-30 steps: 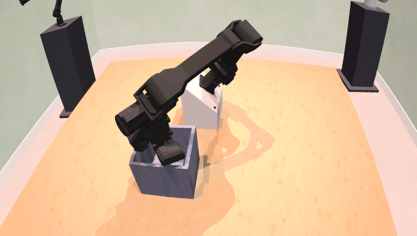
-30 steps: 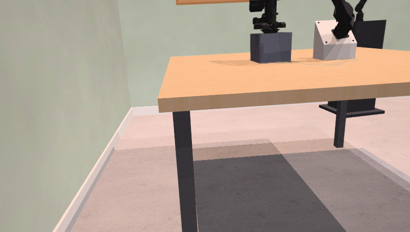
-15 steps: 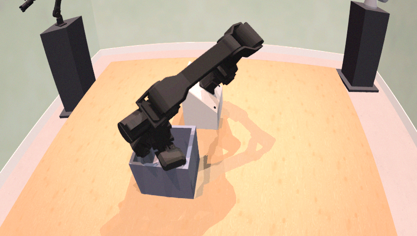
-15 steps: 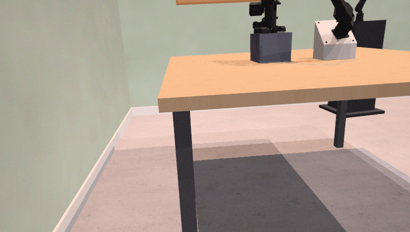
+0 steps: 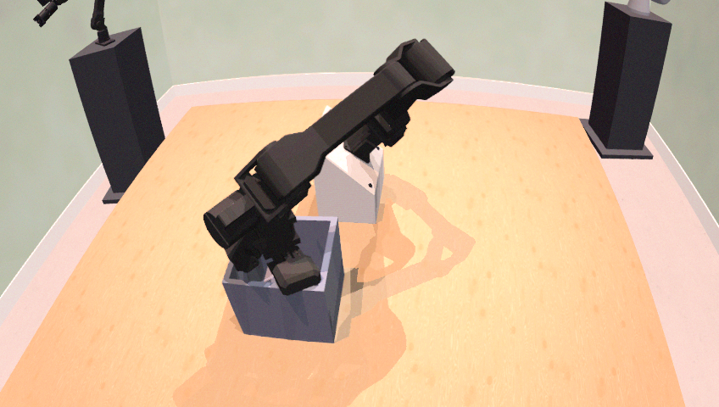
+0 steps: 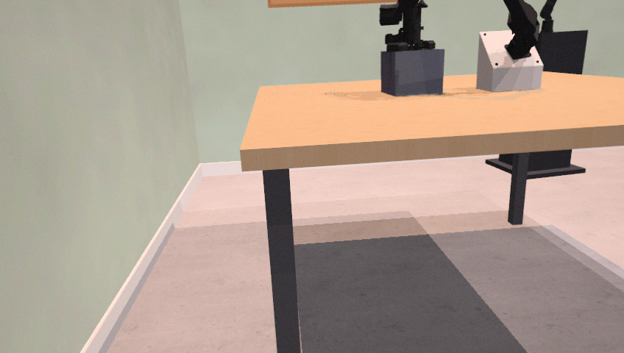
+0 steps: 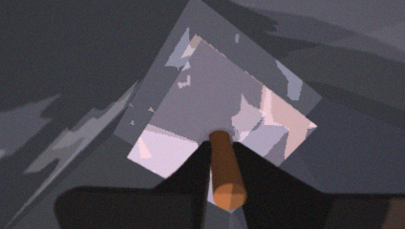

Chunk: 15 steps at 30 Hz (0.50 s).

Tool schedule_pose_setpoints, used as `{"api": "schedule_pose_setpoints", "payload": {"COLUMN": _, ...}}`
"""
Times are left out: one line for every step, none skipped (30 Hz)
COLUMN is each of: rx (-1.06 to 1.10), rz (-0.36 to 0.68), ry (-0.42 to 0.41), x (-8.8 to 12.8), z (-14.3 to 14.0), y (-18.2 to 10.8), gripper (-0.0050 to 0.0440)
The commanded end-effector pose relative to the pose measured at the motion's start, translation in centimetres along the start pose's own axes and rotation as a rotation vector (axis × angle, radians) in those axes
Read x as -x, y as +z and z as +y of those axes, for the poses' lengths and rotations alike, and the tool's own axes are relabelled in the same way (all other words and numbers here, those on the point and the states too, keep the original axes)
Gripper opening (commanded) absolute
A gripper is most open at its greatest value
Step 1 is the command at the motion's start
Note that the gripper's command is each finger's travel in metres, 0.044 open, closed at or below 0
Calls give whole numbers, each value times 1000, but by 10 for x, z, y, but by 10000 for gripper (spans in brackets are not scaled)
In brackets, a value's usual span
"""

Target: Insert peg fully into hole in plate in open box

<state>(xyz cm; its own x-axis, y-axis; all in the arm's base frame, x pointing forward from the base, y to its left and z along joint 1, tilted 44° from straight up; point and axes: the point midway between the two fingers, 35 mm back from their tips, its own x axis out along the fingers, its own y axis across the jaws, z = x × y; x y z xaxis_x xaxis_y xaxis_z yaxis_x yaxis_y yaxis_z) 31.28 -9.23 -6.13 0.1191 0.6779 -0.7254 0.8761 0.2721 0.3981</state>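
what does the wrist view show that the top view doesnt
Only the wrist view shows the peg clamped in the gripper, its tip at the hole in the plate. Only the top view shows the whole arm, its white base, the table and two dark pillars. Both show the box walls.

You see a matt, wood-grained counter [image 5: 504, 262], a smooth brown wooden-looking peg [image 7: 226, 172], a matt grey-blue box [image 5: 303, 307] and a dull black plastic-looking gripper [image 7: 224, 202].
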Motion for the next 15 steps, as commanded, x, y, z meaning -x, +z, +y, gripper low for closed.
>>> {"api": "schedule_pose_setpoints", "payload": {"rx": 1, "rz": -1, "ry": 0, "x": 0, "z": 0, "y": 0, "gripper": 24}}
{"api": "schedule_pose_setpoints", "payload": {"rx": 1, "rz": -1, "ry": 0, "x": 0, "z": 0, "y": 0, "gripper": 48}}
{"api": "schedule_pose_setpoints", "payload": {"rx": 1, "rz": -1, "ry": 0, "x": 0, "z": 0, "y": 0, "gripper": 72}}
{"api": "schedule_pose_setpoints", "payload": {"rx": 1, "rz": -1, "ry": 0, "x": 0, "z": 0, "y": 0, "gripper": 96}}
{"api": "schedule_pose_setpoints", "payload": {"rx": 1, "rz": -1, "ry": 0, "x": 0, "z": 0, "y": 0, "gripper": 120}}
{"api": "schedule_pose_setpoints", "payload": {"rx": 1, "rz": -1, "ry": 0, "x": 0, "z": 0, "y": 0, "gripper": 144}}
{"api": "schedule_pose_setpoints", "payload": {"rx": 1, "rz": -1, "ry": 0, "x": 0, "z": 0, "y": 0, "gripper": 150}}
{"api": "schedule_pose_setpoints", "payload": {"rx": 1, "rz": -1, "ry": 0, "x": 0, "z": 0, "y": 0, "gripper": 150}}
{"api": "schedule_pose_setpoints", "payload": {"rx": 1, "rz": -1, "ry": 0, "x": 0, "z": 0, "y": 0, "gripper": 150}}
{"api": "schedule_pose_setpoints", "payload": {"rx": 1, "rz": -1, "ry": 0, "x": 0, "z": 0, "y": 0, "gripper": 150}}
{"api": "schedule_pose_setpoints", "payload": {"rx": 1, "rz": -1, "ry": 0, "x": 0, "z": 0, "y": 0, "gripper": 150}}
{"api": "schedule_pose_setpoints", "payload": {"rx": 1, "rz": -1, "ry": 0, "x": 0, "z": 0, "y": 0, "gripper": 150}}
{"api": "schedule_pose_setpoints", "payload": {"rx": 1, "rz": -1, "ry": 0, "x": 0, "z": 0, "y": 0, "gripper": 150}}
{"api": "schedule_pose_setpoints", "payload": {"rx": 1, "rz": -1, "ry": 0, "x": 0, "z": 0, "y": 0, "gripper": 150}}
{"api": "schedule_pose_setpoints", "payload": {"rx": 1, "rz": -1, "ry": 0, "x": 0, "z": 0, "y": 0, "gripper": 150}}
